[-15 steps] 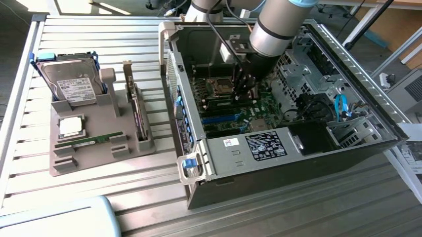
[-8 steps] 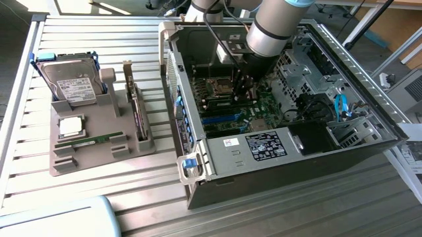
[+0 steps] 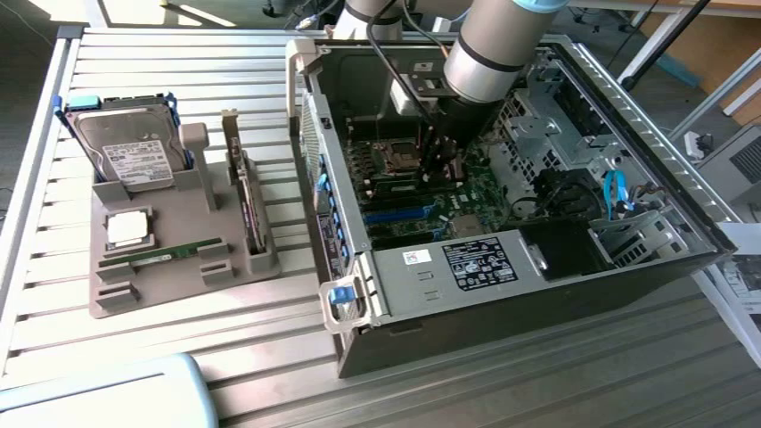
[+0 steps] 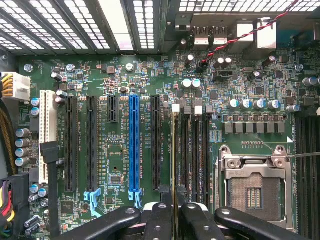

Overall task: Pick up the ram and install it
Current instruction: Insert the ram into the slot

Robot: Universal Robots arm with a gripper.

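My gripper (image 4: pixel 175 202) is inside the open computer case (image 3: pixel 511 259), low over the motherboard (image 4: pixel 115 165). Its two black fingers (image 4: pixel 159 220) stand close together, shut on the ram (image 4: pixel 175 150). From the wrist view the ram is edge-on, a thin yellowish line along the outermost black memory slot, beside the other memory slots (image 4: pixel 192 150). In the exterior view the gripper (image 3: pixel 443 165) hangs beside the processor socket (image 3: pixel 398 159). A second green stick (image 3: pixel 160 256) lies in the grey holder (image 3: pixel 178 285) outside the case.
The holder also carries a hard drive (image 3: pixel 125 152), a square silver chip (image 3: pixel 128 227) and an upright expansion card (image 3: pixel 244 201). On the board are a blue slot (image 4: pixel 133 145), black expansion slots and the open processor socket (image 4: pixel 255 190). Cables and a drive cage (image 3: pixel 618 223) line the case.
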